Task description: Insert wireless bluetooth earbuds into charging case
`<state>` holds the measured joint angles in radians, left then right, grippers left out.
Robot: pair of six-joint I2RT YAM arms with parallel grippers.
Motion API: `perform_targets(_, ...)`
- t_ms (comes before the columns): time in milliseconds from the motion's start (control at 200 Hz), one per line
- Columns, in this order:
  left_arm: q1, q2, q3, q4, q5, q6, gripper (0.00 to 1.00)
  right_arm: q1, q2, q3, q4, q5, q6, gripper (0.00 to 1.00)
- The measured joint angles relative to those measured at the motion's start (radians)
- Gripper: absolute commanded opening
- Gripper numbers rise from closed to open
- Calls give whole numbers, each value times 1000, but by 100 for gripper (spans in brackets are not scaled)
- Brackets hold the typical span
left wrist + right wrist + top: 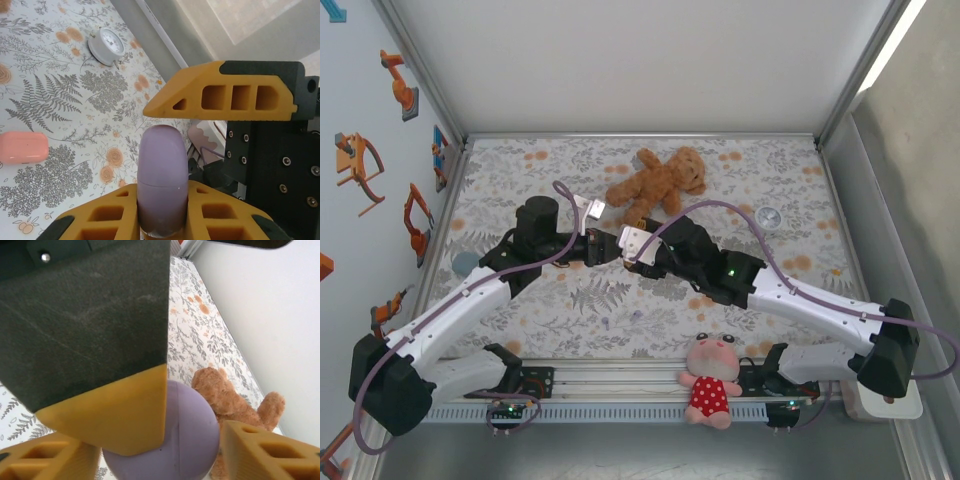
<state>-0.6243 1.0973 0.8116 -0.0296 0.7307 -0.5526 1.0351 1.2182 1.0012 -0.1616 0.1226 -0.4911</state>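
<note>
Both arms meet mid-table. The left gripper (162, 216) is clamped on the purple charging case (162, 170) (lid seam looks shut). The right gripper (638, 247) is at the case's right end, with one finger (225, 95) just beside it; its jaws are over half open and opening. A pink case (22, 147) lies flat on the floral table (620, 310). A teddy bear (655, 183) sits just far of the grippers.

Lower end of the purple case (162, 170) cut off by the bottom edge between the left gripper (162, 187) fingers, pink case (22, 147) clipped at the left edge; in the right wrist view, teddy bear (235, 395) partly behind the purple case, close blurred finger (90, 315) covering the case's upper left.
</note>
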Motion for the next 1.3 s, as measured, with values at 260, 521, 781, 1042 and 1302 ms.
perform_targets(260,0,-37,-46,91,-50,8,17,-16,-89,-27,-12,-13,50,99)
perform_targets(521,0,-85,-148,275,-93,51,18,-187,-280,-198,71,-213,202,99)
perform_targets(781,-3,-100,-271,570,-106,98,12,-356,-311,-309,267,-498,469,99)
perform_targets(1042,-35,-117,-349,806,-140,176,10,-367,-203,-197,328,-720,606,88)
perform_targets(1302,-46,-160,-349,855,-140,279,10,-367,-103,-86,332,-792,636,83)
